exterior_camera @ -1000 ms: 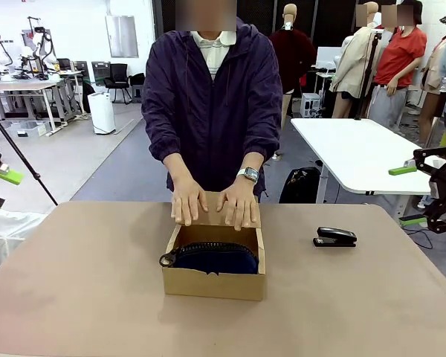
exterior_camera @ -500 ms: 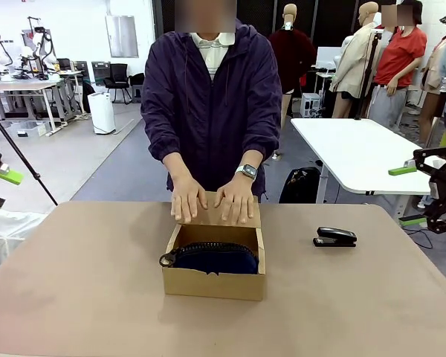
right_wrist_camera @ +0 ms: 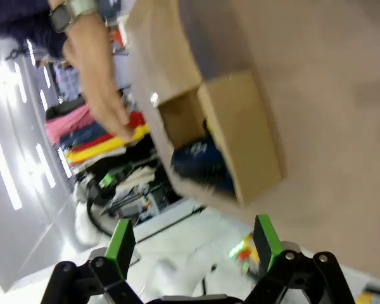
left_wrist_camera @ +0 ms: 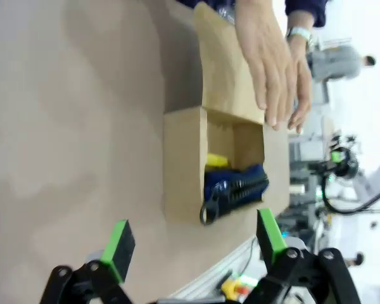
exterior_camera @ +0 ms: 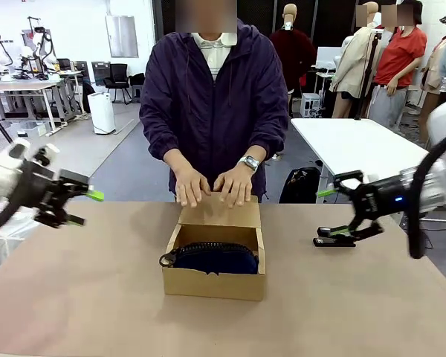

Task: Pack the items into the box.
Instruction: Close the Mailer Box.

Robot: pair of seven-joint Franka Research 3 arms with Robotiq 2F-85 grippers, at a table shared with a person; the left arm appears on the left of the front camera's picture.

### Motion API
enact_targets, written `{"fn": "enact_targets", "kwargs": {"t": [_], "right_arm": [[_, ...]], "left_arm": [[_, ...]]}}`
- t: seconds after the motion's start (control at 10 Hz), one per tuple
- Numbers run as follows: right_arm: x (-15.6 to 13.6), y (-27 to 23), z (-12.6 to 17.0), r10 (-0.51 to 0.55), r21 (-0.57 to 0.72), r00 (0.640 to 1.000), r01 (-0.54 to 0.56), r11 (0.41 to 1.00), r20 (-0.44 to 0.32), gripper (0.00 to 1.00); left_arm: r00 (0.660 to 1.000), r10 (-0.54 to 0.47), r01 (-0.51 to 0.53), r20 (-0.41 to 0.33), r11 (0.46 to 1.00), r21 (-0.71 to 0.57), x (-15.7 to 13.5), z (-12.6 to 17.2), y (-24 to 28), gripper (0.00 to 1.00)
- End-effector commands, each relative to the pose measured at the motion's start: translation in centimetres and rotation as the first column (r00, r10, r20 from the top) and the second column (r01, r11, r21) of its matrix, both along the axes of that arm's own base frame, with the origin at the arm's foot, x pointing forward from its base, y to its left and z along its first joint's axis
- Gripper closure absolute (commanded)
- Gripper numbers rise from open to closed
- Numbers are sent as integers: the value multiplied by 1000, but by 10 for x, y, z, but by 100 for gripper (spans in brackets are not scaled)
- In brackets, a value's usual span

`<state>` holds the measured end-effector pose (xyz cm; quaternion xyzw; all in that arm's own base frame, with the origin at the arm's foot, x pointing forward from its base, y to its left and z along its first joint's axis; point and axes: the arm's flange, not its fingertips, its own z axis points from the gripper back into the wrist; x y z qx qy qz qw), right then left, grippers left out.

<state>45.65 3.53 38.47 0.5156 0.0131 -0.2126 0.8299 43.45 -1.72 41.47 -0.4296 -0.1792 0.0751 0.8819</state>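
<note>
Pouch (exterior_camera: 212,258) and yellow knife (left_wrist_camera: 216,161) inside open box (exterior_camera: 213,282), mid-table.
Person's hands (exterior_camera: 192,187) above flap lid (exterior_camera: 219,214); left gripper (exterior_camera: 85,208) and right gripper (exterior_camera: 333,212) both spread wide, empty, flanking box.

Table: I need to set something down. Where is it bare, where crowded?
Bare: the table left of the box, and the strip in front of it. Crowded: the right gripper by the stapler; the person's hands above the flap.
</note>
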Motion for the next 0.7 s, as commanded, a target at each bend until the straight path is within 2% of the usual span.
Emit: {"fn": "enact_targets", "kwargs": {"t": [0.0,0.1,0.2,0.3,0.6], "right_arm": [[23,30,-24,-64,-29,994,67,997,94,0],[21,25,-20,-43,25,992,41,999,116,0],[11,18,-18,-33,-35,999,34,999,29,0],[11,18,-18,-33,-35,999,34,999,29,0],[17,21,-24,-42,-32,998,43,999,51,0]], "left_arm": [[989,132,-129,68,990,-53,5,-30,-31,0],[980,197,-193,37,977,-90,6,-33,-30,0],[990,136,-133,26,988,-77,2,-9,0,0],[990,142,-142,-6,988,-58,5,-29,-29,0],[987,161,-160,-1,985,-63,5,-27,-24,0]]}}
